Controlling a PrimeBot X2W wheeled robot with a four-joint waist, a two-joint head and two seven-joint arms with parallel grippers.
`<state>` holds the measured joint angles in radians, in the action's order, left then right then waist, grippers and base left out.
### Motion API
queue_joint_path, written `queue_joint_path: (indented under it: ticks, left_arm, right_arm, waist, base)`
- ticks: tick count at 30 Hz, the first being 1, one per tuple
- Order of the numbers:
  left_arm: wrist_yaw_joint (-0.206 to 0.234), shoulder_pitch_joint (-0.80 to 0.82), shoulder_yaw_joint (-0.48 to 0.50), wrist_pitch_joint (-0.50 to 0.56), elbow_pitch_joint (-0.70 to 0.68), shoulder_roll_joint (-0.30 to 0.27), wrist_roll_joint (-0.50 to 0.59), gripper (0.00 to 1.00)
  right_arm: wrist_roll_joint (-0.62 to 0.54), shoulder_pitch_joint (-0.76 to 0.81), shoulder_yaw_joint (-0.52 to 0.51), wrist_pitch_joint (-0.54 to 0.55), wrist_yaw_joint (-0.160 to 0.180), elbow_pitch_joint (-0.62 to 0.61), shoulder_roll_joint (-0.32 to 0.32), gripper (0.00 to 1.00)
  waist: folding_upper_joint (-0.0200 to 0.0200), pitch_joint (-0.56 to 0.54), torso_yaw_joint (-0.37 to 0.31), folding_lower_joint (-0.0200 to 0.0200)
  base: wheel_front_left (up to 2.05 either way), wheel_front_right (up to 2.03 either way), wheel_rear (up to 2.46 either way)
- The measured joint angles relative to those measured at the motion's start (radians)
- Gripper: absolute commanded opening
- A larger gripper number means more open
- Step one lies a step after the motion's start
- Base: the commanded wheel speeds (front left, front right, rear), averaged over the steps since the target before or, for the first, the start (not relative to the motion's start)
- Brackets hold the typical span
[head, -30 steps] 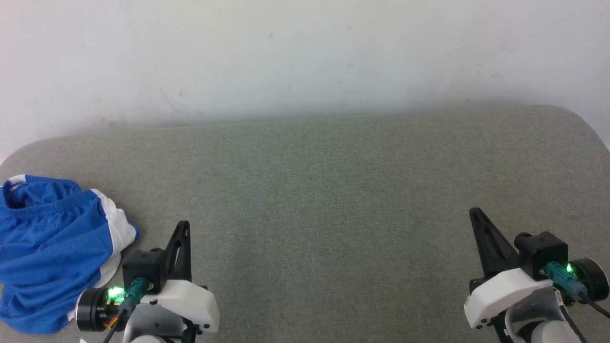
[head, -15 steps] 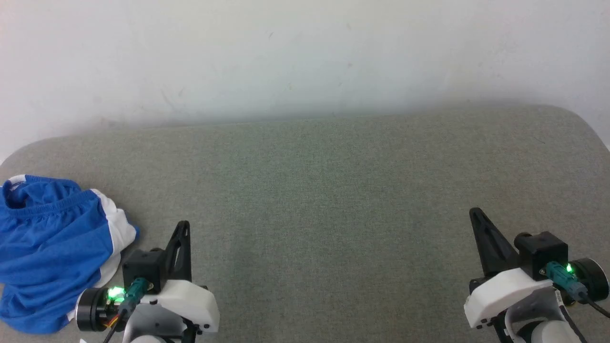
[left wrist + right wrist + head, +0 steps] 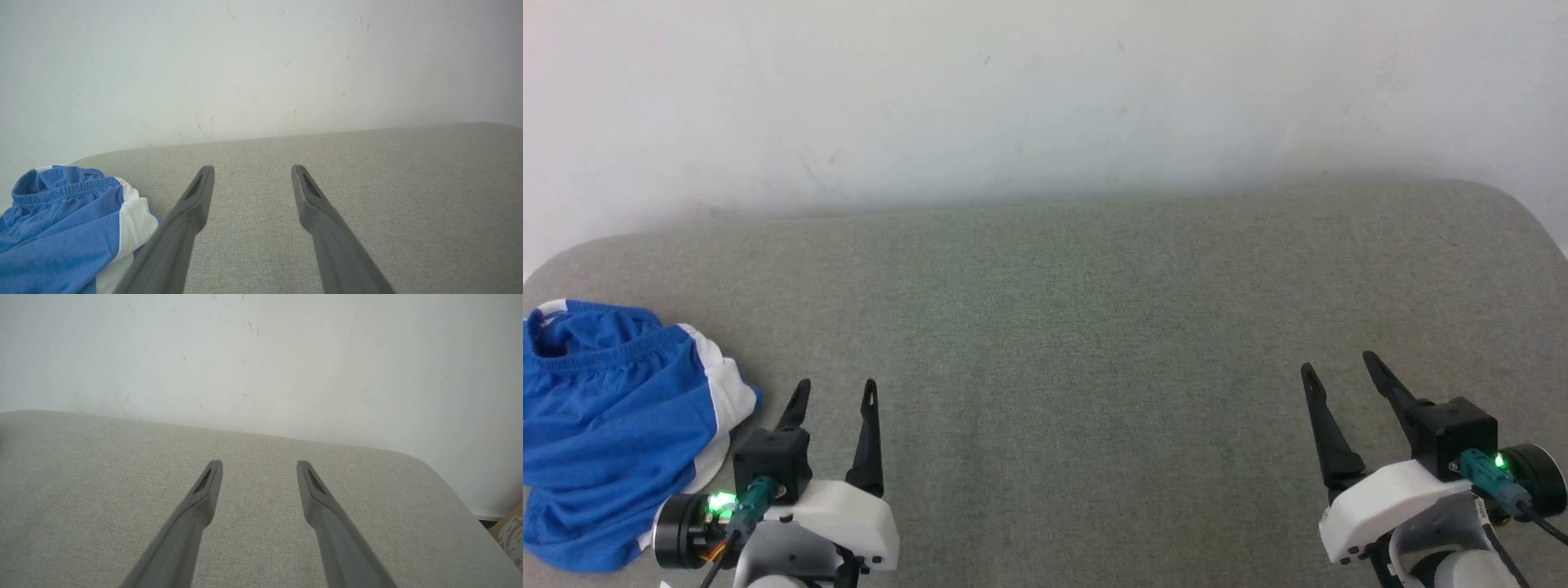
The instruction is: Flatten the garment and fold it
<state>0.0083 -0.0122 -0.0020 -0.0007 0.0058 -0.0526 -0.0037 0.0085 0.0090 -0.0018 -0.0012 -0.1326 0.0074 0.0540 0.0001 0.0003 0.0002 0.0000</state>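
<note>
The garment (image 3: 613,433), bright blue shorts with a broad white side stripe, lies crumpled at the left end of the grey-green padded surface (image 3: 1078,327), at the lower left of the head view. Its gathered waistband (image 3: 600,347) is at the far end, towards the white wall (image 3: 1045,98), and the bunched blue cloth runs from there back towards the robot, so its long axis lies roughly far to near. The white stripe follows its right side, the side facing the left gripper (image 3: 836,385). That gripper hovers just beside the shorts, not touching them, with its two dark fingers spread apart and nothing between them, pointing towards the wall. The right gripper (image 3: 1338,365) is well apart over bare surface near the right end, its fingers likewise spread and empty.
</note>
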Motion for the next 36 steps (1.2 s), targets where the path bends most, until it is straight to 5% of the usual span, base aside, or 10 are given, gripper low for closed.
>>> queue_joint_path:
  ticks: [36]
  left_arm:
    - [0.002, -0.011, 0.009, -0.072, -0.02, 0.0, -0.042, 1.0]
  right_arm:
    - [0.026, 0.001, -0.074, -0.072, 0.0, 0.023, 0.0, 1.0]
  waist:
    - [0.0, 0.007, 0.044, 0.0001]
  base:
    - [0.0, 0.0, 0.0]
